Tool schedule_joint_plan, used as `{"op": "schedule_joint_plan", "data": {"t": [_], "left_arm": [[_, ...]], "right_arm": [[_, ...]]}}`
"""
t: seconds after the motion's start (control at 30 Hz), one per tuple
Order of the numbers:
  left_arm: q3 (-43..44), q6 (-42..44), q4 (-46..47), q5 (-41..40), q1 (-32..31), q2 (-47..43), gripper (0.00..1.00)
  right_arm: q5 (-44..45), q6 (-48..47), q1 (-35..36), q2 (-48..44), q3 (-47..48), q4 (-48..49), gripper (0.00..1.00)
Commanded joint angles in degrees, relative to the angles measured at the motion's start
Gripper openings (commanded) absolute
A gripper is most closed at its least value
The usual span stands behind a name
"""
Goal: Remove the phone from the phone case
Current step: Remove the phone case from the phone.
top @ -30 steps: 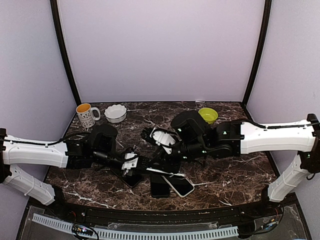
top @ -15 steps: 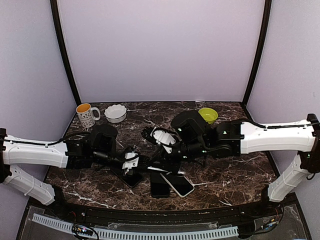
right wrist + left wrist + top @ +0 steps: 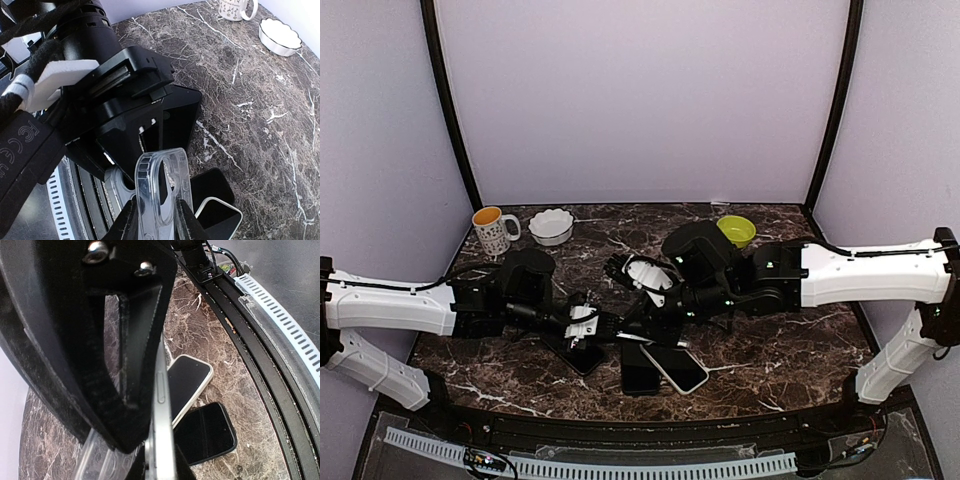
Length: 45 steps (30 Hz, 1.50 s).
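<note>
The right end effector is pinching the clear case, likely soft and bendy, by its rim. The left end effector is clamping the stiff, probably slippery phone edgewise, toward 6 o'clock on the table.

The top camera looks down from high at the near side over the dark marble table. The left wrist camera, tight against a silver-edged phone, faces the table's near edge. The right wrist camera, close behind a clear plastic phone case, faces leftward. All three views share a white-rimmed phone.
</note>
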Motion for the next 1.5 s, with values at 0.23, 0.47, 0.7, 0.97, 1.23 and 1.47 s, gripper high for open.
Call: {"op": "schedule_joint_plan", "data": {"t": [0.23,0.47,0.7,0.97,1.23,1.47], "left_arm": [[1.66,1.01,4.86,-1.08,-0.11,-3.74,0.00],[1.87,2.26,4.88,-2.41,-0.11,-3.76,0.00],[2.00,3.57,4.90,-4.42,0.01,-4.06,0.00],[2.01,4.02,4.87,-4.32,0.49,-5.14,0.00],[2.50,4.24,4.66,-3.86,0.59,-4.17,0.00],[2.69,5.19,-2.22,-4.98,0.68,-7.11,0.00]], "right_arm": [[0.45,0.41,0.75,0.61,-0.74,-3.41,0.21],[0.54,1.40,1.06,0.02,-1.75,-3.79,0.19],[1.26,2.69,1.28,-1.35,-4.04,-3.80,0.19],[2.99,3.77,1.26,-3.13,-7.67,-3.83,0.19],[3.77,4.44,1.28,-4.58,-8.02,-2.80,0.00],[11.40,7.03,-2.23,-9.94,-10.72,-0.61,0.00]]}}
